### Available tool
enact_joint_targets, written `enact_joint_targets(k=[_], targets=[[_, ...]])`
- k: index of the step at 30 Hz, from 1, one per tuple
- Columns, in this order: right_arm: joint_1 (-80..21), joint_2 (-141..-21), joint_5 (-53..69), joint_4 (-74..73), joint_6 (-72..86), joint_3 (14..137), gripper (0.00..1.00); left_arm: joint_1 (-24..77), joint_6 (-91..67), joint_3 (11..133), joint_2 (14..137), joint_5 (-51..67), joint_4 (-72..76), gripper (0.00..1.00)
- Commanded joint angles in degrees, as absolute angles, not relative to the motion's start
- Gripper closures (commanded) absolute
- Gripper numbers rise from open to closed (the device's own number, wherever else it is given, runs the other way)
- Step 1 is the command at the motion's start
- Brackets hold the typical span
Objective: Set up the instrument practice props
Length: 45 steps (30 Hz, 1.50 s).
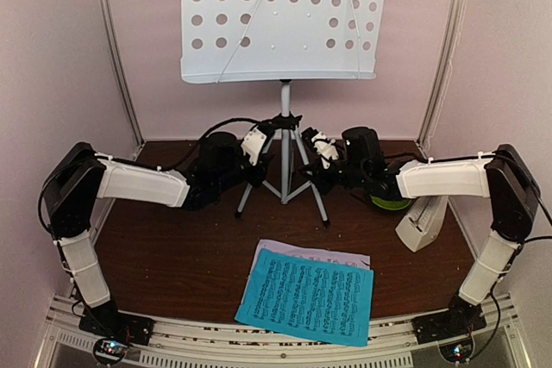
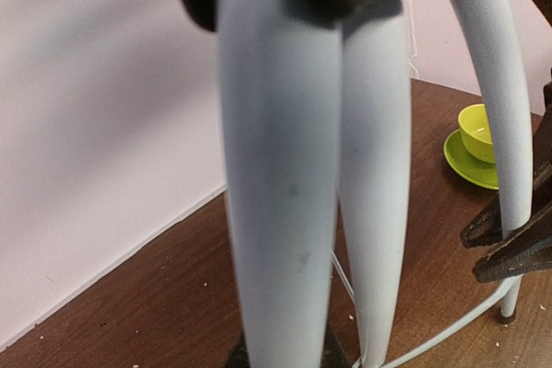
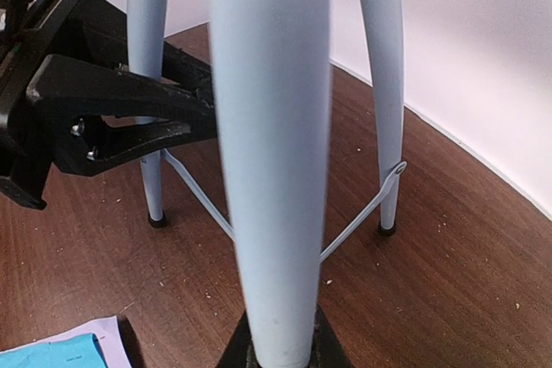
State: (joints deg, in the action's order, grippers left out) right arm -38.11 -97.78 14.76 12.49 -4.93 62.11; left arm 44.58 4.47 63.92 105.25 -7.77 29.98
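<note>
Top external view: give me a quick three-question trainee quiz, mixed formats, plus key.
1. True or false: the cyan sheet lies on top of the lilac sheet.
2. What are the left hand and right hand closed on? A) the perforated desk B) the tripod legs C) the green cup
3. Fill in: the cream metronome sits on the ___ arm's side of the table.
Key: 1 true; 2 B; 3 right.
</note>
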Motion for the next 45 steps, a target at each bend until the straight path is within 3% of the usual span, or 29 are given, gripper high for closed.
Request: enact_joint_targets(k=[1, 7, 14, 17, 22, 27, 31, 38, 45], targets=[[-31.9, -96.8, 1.7, 10.5, -3.0, 61.6, 1.00, 42.5, 11.4, 62.8, 104.6, -10.9, 27.0, 1.00], [-31.3, -93.5, 4.1, 11.3, -2.4, 57.1, 1.00, 41.9, 11.7, 59.0, 101.3, -6.7, 25.7, 0.99], [-31.3, -93.9, 10.4, 10.5, -1.9, 58.6, 1.00, 41.9, 11.6, 60.9, 101.1, -2.0, 22.6, 0.78], [-31.5, -93.6, 13.2, 10.5, -1.1, 59.2, 0.93, 41.9, 10.9, 61.8, 101.1, -0.9, 21.9, 0.69], [-32.0, -92.2, 15.7, 10.3, -0.3, 59.1, 0.87, 41.9, 10.5, 62.4, 100.5, -1.1, 20.0, 0.62], [-32.7, -91.6, 16.9, 10.7, 0.7, 58.0, 0.87, 40.6, 8.1, 61.9, 100.2, -2.9, 19.6, 0.64], [-33.2, -92.6, 17.1, 11.5, 2.0, 58.0, 0.87, 39.6, 7.3, 62.7, 100.7, 4.8, 20.5, 0.52], [-33.7, -92.4, 16.5, 11.9, 3.3, 59.0, 0.58, 39.6, 7.8, 63.5, 101.2, 11.0, 19.6, 0.34], [-33.8, -87.1, 14.7, 9.7, 3.8, 59.4, 0.29, 39.6, 6.7, 59.0, 95.3, 11.0, 17.6, 0.29]])
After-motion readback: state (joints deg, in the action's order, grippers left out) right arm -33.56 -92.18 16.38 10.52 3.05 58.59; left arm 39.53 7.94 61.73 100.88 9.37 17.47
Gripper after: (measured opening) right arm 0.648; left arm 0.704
